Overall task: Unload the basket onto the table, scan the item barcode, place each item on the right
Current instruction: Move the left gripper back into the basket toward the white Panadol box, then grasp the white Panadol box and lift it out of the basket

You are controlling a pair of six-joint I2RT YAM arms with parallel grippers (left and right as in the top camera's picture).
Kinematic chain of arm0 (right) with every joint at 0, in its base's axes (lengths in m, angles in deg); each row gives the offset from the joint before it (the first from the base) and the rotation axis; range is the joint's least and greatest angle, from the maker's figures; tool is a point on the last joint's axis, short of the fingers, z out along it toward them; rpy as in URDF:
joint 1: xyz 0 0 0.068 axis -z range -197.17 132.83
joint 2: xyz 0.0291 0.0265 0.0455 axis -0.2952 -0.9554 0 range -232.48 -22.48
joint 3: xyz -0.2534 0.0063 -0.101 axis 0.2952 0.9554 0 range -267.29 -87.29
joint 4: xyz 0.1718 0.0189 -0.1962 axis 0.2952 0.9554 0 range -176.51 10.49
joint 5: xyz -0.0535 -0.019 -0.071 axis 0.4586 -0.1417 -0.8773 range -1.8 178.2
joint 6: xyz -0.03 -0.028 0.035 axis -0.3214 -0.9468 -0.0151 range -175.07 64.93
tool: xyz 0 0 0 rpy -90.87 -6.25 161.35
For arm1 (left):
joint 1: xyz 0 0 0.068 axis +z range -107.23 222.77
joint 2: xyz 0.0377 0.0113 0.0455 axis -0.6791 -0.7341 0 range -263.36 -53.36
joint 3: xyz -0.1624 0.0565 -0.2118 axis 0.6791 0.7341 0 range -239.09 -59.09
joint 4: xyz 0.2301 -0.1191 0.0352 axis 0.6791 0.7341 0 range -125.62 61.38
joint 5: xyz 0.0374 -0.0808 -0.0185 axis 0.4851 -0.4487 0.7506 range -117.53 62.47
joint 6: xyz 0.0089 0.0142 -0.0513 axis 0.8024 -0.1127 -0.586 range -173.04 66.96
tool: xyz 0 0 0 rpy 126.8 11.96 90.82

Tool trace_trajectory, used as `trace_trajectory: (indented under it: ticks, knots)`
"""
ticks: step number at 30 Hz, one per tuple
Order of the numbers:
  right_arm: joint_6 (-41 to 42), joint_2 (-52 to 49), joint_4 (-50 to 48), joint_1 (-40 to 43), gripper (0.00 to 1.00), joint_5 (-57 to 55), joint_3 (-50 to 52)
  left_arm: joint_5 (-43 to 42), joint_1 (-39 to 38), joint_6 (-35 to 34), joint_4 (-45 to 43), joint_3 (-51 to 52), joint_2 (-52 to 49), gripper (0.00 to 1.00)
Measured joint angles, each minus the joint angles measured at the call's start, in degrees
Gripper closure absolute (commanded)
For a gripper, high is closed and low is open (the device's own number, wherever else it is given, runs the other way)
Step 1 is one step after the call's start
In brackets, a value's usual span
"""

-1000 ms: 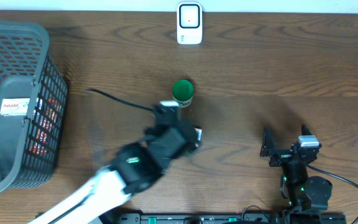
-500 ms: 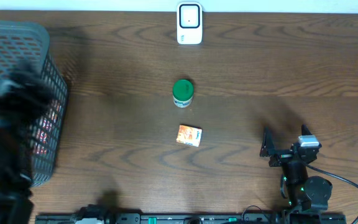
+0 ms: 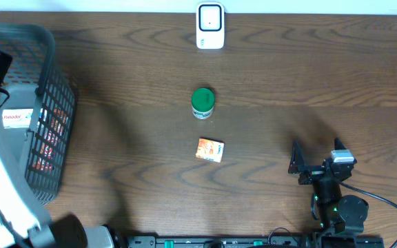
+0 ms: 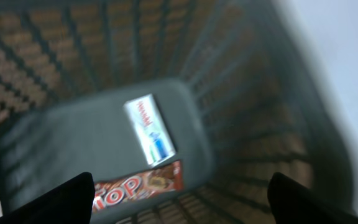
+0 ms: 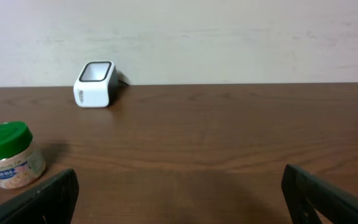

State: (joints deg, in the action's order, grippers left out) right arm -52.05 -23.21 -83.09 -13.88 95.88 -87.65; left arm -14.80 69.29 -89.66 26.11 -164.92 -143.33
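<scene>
Left gripper (image 4: 180, 180) hanging over dark grey plastic mesh basket (image 3: 55, 131) at left table edge, jaws wide apart, nothing between them. On basket floor: white-and-blue carton (image 4: 149, 129), red snack wrapper (image 4: 138, 185) just beside it. Right gripper (image 5: 179, 180) low at near right of brown wooden table (image 3: 309, 83), jaws fully apart, empty. White boxy barcode scanner (image 3: 210, 26) at far edge; green-lidded jar (image 3: 202, 102) and small orange box (image 3: 210, 149) mid-table, near each other, well apart from both grippers.

White-shelled left arm (image 3: 2, 179), black right arm (image 3: 331, 196) with green lights, black cable (image 3: 390, 204), dark-fingered right tool (image 3: 316, 158)
</scene>
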Motion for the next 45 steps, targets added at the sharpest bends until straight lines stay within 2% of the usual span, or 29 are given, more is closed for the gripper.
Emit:
trace_trajectory:
  ticks: [6, 15, 21, 34, 45]
  knots:
    - [0.00, 0.00, 0.02, 0.00, 0.01, 0.00, 0.00, -0.52, 3.37, -4.00, 0.15, 0.04, -10.05, 0.11]
    - [0.00, 0.00, 0.02, 0.00, 0.01, 0.00, 0.00, -0.79, 4.02, -7.93, -3.45, 0.04, -20.48, 0.11]
    - [0.00, 0.00, 0.02, 0.00, 0.01, 0.00, 0.00, -0.79, 4.02, -11.63, -3.93, 0.04, -24.35, 0.11]
    - [0.00, 0.00, 0.02, 0.00, 0.01, 0.00, 0.00, -0.81, 4.20, -13.38, -6.21, 0.04, -34.29, 0.10]
    - [0.00, 0.00, 0.02, 0.00, 0.01, 0.00, 0.00, -0.79, 4.20, -14.43, -9.79, 0.04, -36.15, 0.10]
